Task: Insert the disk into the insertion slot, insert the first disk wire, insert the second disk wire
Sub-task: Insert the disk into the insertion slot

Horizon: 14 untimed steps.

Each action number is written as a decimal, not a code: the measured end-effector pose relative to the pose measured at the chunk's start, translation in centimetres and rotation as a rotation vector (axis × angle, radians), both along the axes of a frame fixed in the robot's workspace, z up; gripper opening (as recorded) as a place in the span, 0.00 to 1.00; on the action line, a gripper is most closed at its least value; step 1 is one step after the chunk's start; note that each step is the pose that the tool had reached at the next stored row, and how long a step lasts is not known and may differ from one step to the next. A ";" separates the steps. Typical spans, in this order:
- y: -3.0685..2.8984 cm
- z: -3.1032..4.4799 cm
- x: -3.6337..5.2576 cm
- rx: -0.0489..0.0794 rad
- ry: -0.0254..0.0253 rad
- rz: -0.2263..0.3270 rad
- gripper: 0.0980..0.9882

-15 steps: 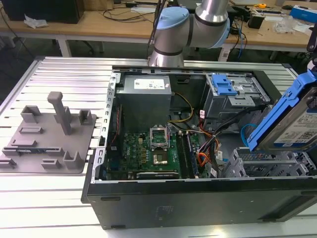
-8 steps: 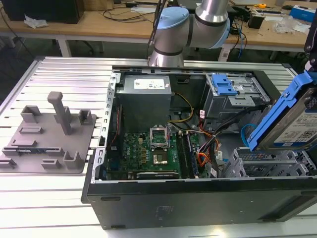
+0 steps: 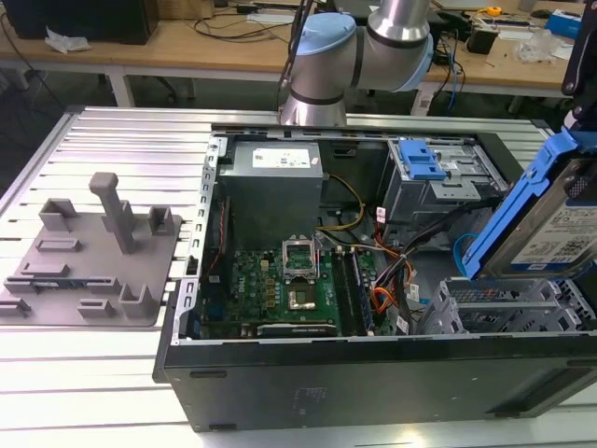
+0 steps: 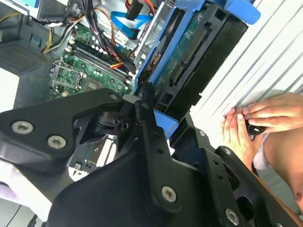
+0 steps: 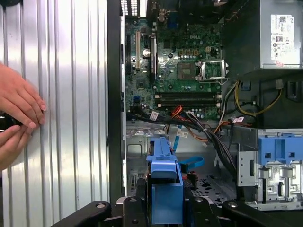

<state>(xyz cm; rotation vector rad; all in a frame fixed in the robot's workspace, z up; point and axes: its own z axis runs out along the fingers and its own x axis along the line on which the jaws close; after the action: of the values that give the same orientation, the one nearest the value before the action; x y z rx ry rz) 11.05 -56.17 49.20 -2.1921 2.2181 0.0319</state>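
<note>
The disk (image 3: 550, 224), a silver drive with a white label in a bright blue carrier, hangs tilted above the open computer case at the exterior view's right. My gripper (image 3: 580, 112) is shut on its upper end. In the second wrist view the black fingers (image 4: 144, 111) clamp the blue carrier (image 4: 189, 56). In the first wrist view the disk (image 5: 164, 184) appears edge-on between the gripper's arms. The insertion slot (image 3: 504, 313), a low grey perforated cage, lies just below the disk's lower end and has nothing in it. A blue flat cable (image 5: 189, 163) and orange wires (image 5: 177, 113) lie loose beside the cage.
A taller grey bay with a blue latch (image 3: 424, 161) stands behind the cage. The motherboard (image 3: 280, 280) and the power supply (image 3: 275, 177) take up the rest of the case. A person's hands (image 5: 19, 113) rest on the ribbed table beside the case. A grey fixture (image 3: 93, 252) sits at the exterior view's left.
</note>
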 end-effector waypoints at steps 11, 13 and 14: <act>0.52 -0.22 0.00 -0.015 0.0000 0.001 0.30; 0.55 -0.28 0.02 -0.015 0.0000 0.001 0.30; 0.57 -0.29 0.04 -0.015 0.0000 0.001 0.30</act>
<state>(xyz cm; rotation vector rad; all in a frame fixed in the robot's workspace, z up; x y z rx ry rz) 11.09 -55.60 48.90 -2.2010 2.2243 0.0154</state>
